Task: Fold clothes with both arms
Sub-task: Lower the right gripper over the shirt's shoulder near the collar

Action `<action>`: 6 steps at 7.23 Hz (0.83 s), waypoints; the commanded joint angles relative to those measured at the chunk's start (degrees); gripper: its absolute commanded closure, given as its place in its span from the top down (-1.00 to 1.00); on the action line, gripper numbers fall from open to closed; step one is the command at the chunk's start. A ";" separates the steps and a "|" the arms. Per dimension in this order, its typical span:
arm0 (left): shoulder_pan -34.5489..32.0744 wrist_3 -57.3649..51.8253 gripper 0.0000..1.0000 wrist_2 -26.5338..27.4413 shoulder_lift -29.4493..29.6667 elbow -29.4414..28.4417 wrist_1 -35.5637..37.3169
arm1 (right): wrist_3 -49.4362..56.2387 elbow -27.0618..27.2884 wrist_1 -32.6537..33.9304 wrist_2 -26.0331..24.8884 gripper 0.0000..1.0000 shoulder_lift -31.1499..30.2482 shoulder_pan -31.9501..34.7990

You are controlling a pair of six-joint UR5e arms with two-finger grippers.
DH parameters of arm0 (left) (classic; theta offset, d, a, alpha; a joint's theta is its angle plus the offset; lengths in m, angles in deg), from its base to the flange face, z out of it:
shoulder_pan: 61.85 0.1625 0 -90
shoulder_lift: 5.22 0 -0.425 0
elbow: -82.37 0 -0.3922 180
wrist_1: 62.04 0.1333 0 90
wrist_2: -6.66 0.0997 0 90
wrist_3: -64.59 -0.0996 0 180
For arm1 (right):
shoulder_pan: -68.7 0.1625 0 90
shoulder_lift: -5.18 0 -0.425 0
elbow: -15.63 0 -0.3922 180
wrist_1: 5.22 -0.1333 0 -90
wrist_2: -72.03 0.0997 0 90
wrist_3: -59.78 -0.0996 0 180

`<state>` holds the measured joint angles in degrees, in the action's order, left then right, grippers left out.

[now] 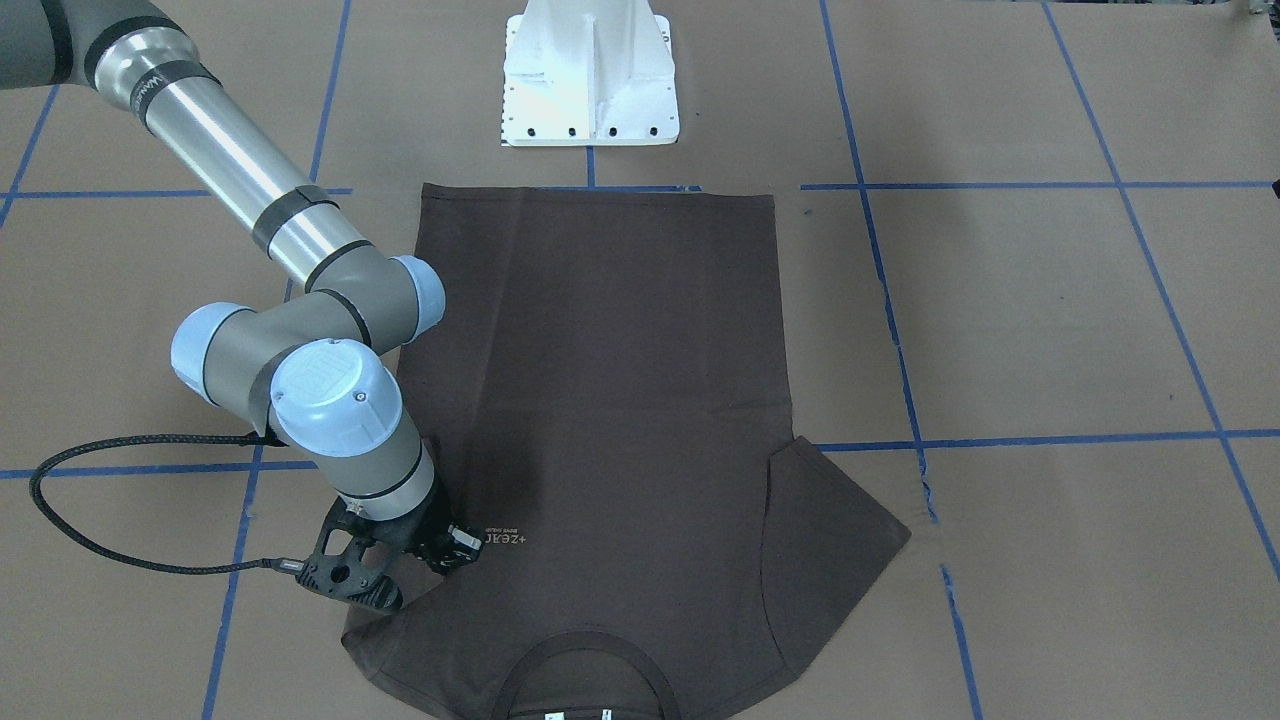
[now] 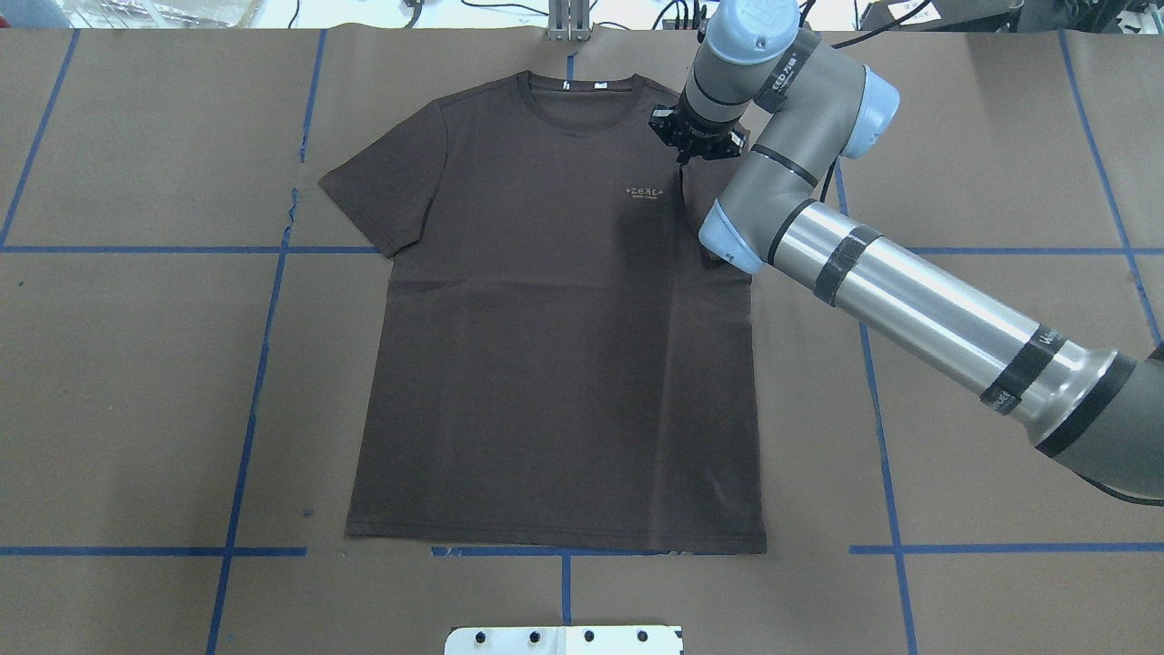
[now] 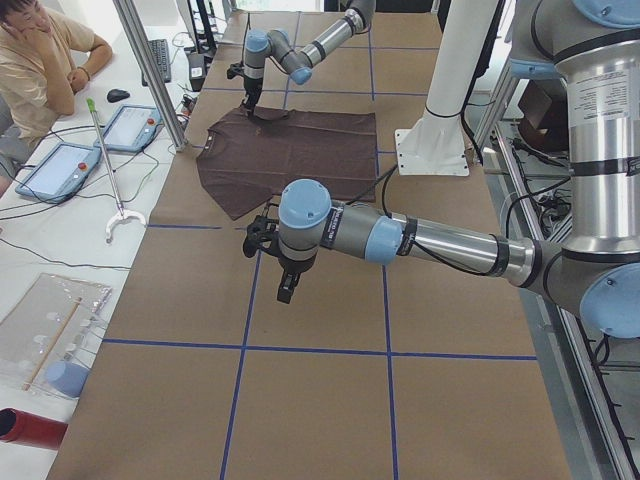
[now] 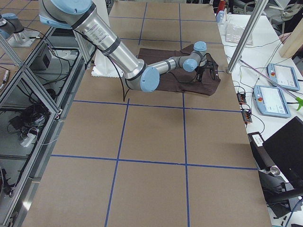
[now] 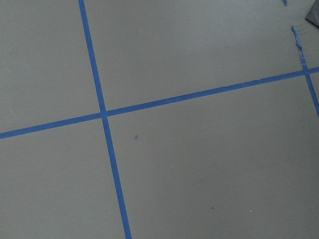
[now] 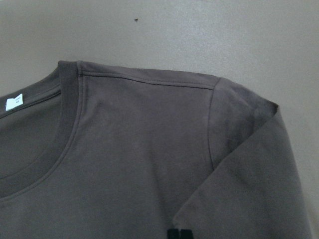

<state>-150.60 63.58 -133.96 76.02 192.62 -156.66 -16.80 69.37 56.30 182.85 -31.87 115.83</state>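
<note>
The dark brown T-shirt [image 2: 555,346] lies flat and face up on the brown table, collar [image 2: 573,91] at the far edge. One sleeve [image 2: 382,191] is spread out to the side. The other sleeve [image 6: 239,164] is folded in over the chest. My right gripper [image 2: 684,156] points down at that shoulder, beside the pale lettering [image 2: 646,191]. Its fingertips [image 6: 179,234] are close together at the folded sleeve's edge, shut on it. In the exterior left view my left gripper [image 3: 287,290] hangs over bare table away from the shirt; I cannot tell its state.
The white pedestal base [image 2: 564,639] stands at the near table edge, just below the shirt's hem. Blue tape lines [image 5: 102,114] grid the table. A person [image 3: 40,60] sits at a side desk with tablets [image 3: 60,170]. A metal pole [image 3: 150,70] stands at the far table edge.
</note>
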 commanded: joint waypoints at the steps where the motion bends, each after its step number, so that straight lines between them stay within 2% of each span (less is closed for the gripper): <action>1: 0.51 2.56 1.00 -1.22 0.14 1.71 -0.47 | -0.05 -0.40 -8.38 -3.83 1.00 -0.64 -2.39; 2: 4.25 10.33 0.98 -2.80 1.88 1.63 -1.43 | -0.84 1.78 -8.43 -3.25 1.00 -0.74 -2.14; 3: 8.47 16.15 0.98 -2.73 3.64 1.55 -6.40 | -2.15 5.54 -8.43 -2.28 1.00 -1.95 -2.14; 4: 12.86 25.26 0.98 -2.38 7.75 -0.72 -10.97 | -7.91 12.19 -8.43 -2.10 0.95 -4.93 -2.14; 5: 17.08 31.79 0.98 -1.42 13.36 -3.09 -11.72 | -10.14 18.44 -8.69 -0.36 0.96 -8.78 -2.14; 6: 18.51 36.99 0.99 1.55 14.98 -3.46 -11.81 | -10.77 23.46 -8.70 3.92 0.94 -11.00 -2.05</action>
<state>-135.21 93.23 -134.98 87.44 190.46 -167.46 -25.65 86.05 47.71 182.90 -39.54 113.72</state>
